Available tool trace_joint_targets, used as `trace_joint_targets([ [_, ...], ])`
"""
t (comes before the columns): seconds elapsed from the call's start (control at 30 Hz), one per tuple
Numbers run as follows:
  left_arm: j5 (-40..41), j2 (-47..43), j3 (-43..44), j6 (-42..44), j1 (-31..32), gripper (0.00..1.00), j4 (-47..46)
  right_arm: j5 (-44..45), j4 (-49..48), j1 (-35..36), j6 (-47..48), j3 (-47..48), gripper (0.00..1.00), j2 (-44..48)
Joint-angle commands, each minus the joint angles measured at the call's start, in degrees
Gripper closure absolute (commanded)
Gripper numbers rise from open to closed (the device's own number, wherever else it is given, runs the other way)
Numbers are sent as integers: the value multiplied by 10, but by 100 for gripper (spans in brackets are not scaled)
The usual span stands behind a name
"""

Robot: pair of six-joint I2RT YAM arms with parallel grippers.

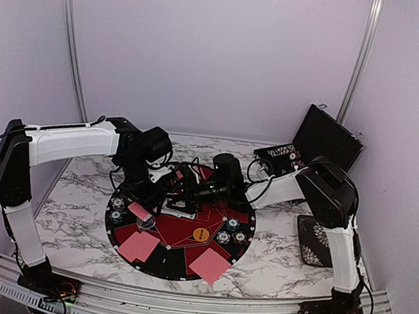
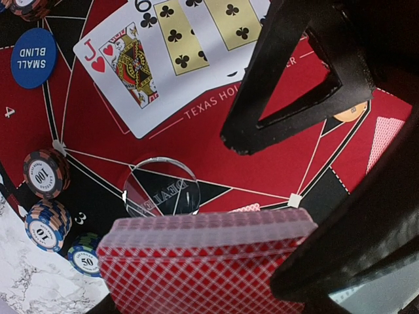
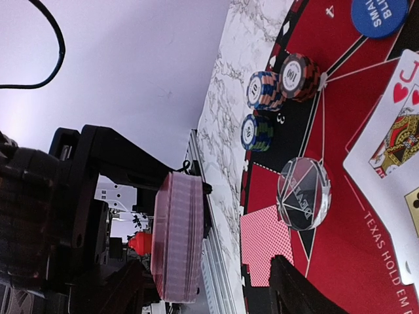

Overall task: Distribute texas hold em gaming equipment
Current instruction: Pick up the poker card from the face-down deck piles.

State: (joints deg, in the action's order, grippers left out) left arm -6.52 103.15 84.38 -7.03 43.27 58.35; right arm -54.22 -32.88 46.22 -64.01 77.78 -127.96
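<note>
Left gripper clamping card deck just above clear dealer button, right gripper state unclear; risking several cards fanning off together if clamp loosens.

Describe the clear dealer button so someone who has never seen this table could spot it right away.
Start at the round red and black mat on the marble table. The dealer button lies on a black wedge just below the face-up cards, right of three chip stacks. Unlike the flat blue small blind disc, it is thick, transparent and glassy.
</note>
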Motion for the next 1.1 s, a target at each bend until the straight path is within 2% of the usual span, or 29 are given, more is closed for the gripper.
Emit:
trace_joint_targets([
  [0.0, 1, -5, 14, 4, 4, 54, 15, -10, -35, 9, -17, 29, 37, -10],
  [0.53, 4, -8, 19, 5, 4, 54, 14, -10, -30, 24, -29, 66, 39, -39],
  [1.07, 12, -16, 22, 9, 4, 55, 18, 20, 66, 19, 38, 79, 45, -40],
])
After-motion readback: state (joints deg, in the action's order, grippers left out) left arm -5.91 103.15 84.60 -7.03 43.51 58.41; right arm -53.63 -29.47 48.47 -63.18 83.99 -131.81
